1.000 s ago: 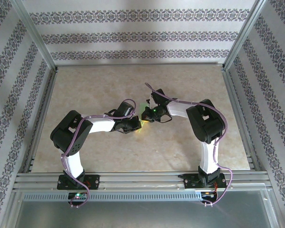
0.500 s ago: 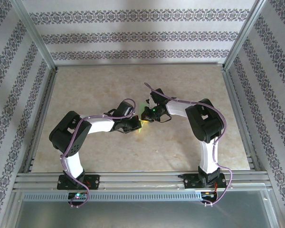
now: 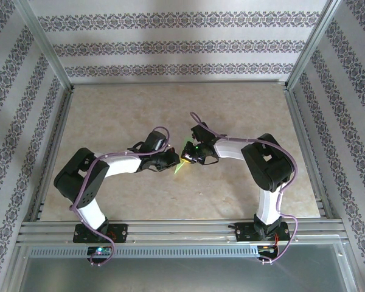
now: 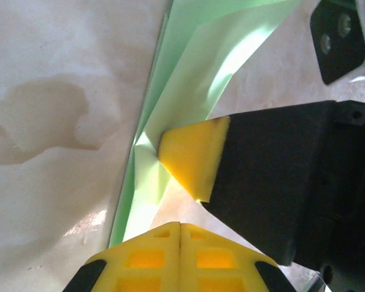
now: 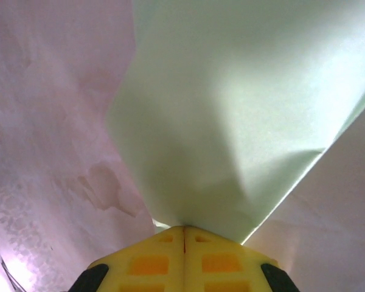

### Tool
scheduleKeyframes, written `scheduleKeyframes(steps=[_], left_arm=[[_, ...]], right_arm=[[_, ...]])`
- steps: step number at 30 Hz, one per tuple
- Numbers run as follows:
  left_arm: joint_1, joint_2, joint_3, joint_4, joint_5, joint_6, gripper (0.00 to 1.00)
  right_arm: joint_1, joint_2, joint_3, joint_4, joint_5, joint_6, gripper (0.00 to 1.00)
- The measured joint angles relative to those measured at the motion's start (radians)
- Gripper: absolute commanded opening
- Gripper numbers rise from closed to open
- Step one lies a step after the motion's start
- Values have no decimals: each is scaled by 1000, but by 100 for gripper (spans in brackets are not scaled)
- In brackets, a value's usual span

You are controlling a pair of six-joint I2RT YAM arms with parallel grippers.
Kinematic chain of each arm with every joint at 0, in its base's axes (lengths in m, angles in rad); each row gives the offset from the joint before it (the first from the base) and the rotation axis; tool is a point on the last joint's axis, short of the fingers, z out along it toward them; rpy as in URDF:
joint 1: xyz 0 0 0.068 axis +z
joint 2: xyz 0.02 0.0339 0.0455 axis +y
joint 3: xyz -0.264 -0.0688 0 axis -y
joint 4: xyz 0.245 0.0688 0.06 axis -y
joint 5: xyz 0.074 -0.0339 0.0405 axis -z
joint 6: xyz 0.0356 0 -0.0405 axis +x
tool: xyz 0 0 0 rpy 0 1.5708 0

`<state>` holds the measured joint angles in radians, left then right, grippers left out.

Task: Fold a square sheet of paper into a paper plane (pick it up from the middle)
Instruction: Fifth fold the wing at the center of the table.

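On the right gripper [image 5: 184, 230] the jaws are clamping tight on the green sheet of paper [image 5: 243, 109]. The left gripper [image 4: 180, 234] jaws are pressing shut too, with the paper edge reaching them. Can't tell if it's pinched. Overhead, both grippers are crowding together mid-bench [image 3: 121, 109], covering most of the sheet.

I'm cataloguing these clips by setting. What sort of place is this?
Probably a robot test cell, not a home: a metal frame encloses a marble-look table, patterned panels stand in for walls, and a left arm and right arm are bolted to a rail.
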<state>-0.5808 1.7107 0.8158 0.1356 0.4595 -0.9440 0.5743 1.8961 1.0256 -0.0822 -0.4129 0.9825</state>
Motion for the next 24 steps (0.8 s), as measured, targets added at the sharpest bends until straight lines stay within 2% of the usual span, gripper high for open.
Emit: scheduleKeyframes(steps=[6, 15, 19, 24], left_arm=[[0, 42, 0, 33, 11, -22, 3], [0, 82, 3, 30, 6, -25, 0], [0, 82, 5, 22, -2, -24, 0], [0, 82, 14, -1, -11, -20, 0]], right_arm=[[0, -3, -8, 20, 6, 68, 7], [0, -5, -20, 42, 5, 88, 11], [-3, -10, -20, 43, 0, 42, 12], [-32, -51, -19, 42, -8, -89, 8]])
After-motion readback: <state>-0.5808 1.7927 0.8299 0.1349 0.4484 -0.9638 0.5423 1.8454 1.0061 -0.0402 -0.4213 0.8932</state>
